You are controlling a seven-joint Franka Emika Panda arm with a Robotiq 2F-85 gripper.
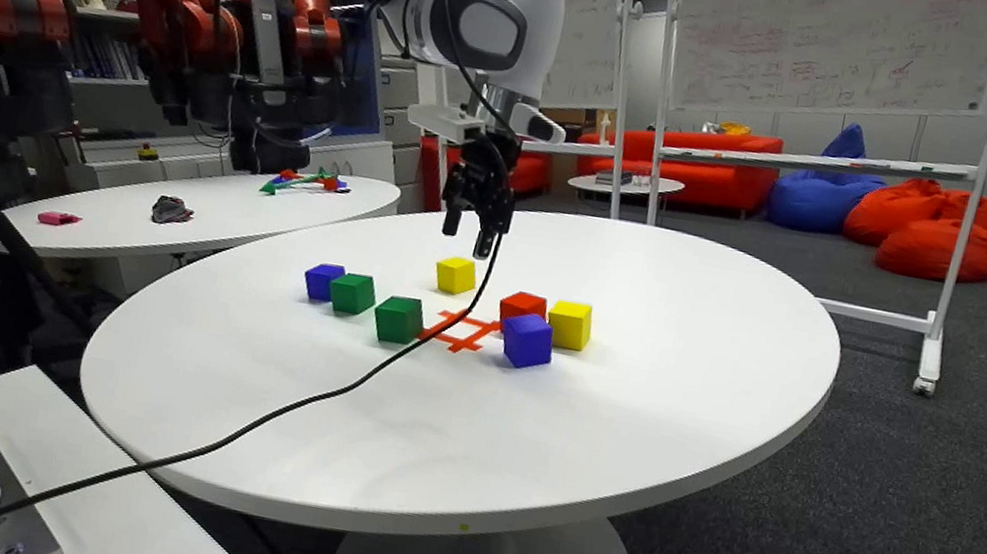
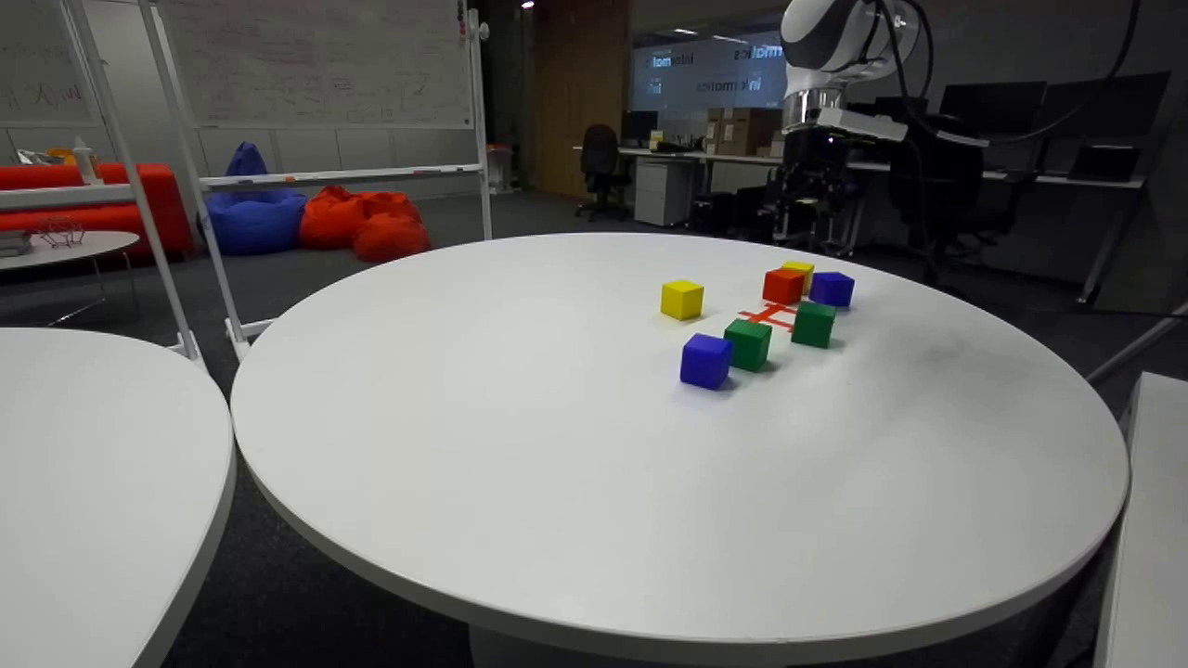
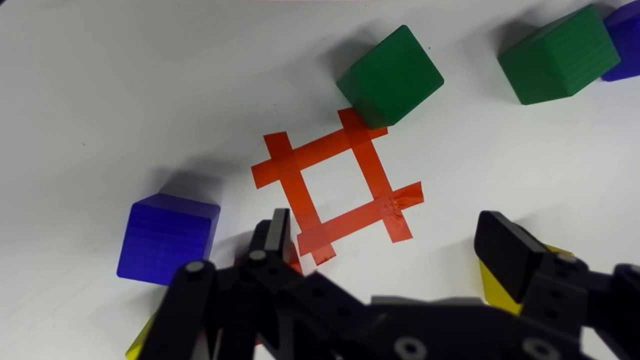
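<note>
A yellow cube (image 1: 456,277) and a red cube (image 1: 524,303) sit on the round white table (image 1: 630,423), partly hidden behind the gripper (image 3: 384,215) in the wrist view; its fingers (image 3: 505,250) hang above, spread wide, gripping nothing. Red tape (image 3: 371,170) frames a square of the table near both, a green cube (image 3: 395,75) overlapping one corner. In an exterior view, the table stretches broadly from a blue cube (image 2: 705,362) to the near rim (image 2: 742,648).

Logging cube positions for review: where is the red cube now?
In an exterior view, the red cube sits just right of the red tape, behind a blue cube and left of a yellow cube.
</note>
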